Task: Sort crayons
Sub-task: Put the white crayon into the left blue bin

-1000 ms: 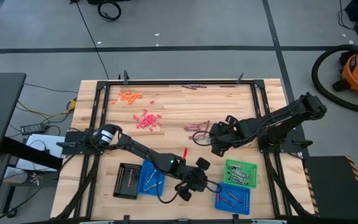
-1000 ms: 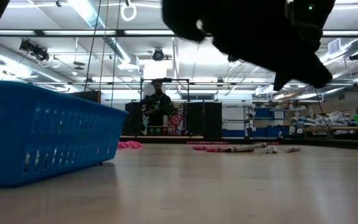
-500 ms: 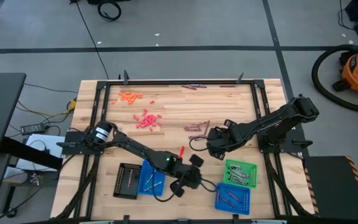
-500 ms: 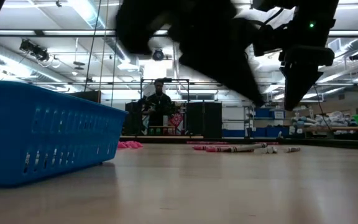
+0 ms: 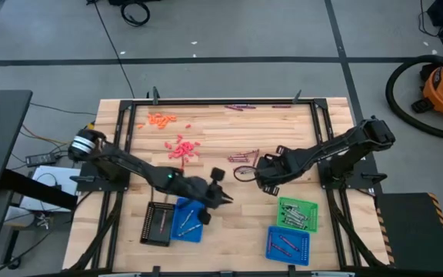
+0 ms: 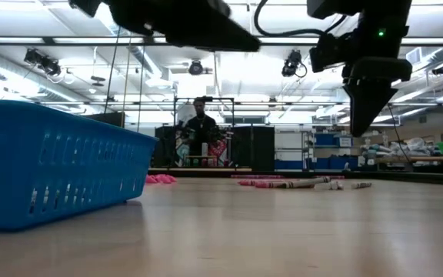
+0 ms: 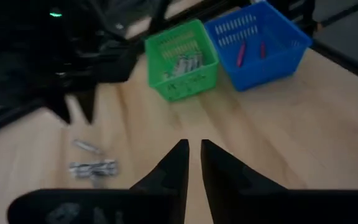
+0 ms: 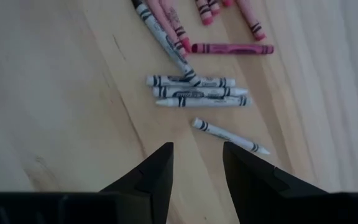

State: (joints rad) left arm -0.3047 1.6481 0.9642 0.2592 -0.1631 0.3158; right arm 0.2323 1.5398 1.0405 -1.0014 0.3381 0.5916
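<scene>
Overhead, both pincers, left [image 7: 193,163] nearly together, right [image 8: 197,163] apart, hang above the wooden table [image 5: 229,231].

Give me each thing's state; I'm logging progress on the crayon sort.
Left gripper: nearly shut, empty.
Right gripper: open, above silver-grey crayons.
Green tray: holds silver-grey crayons.
Blue tray near it: holds red-pink crayons.
Black tray: contents unclear.
Orange crayons: loose, unsorted.
</scene>
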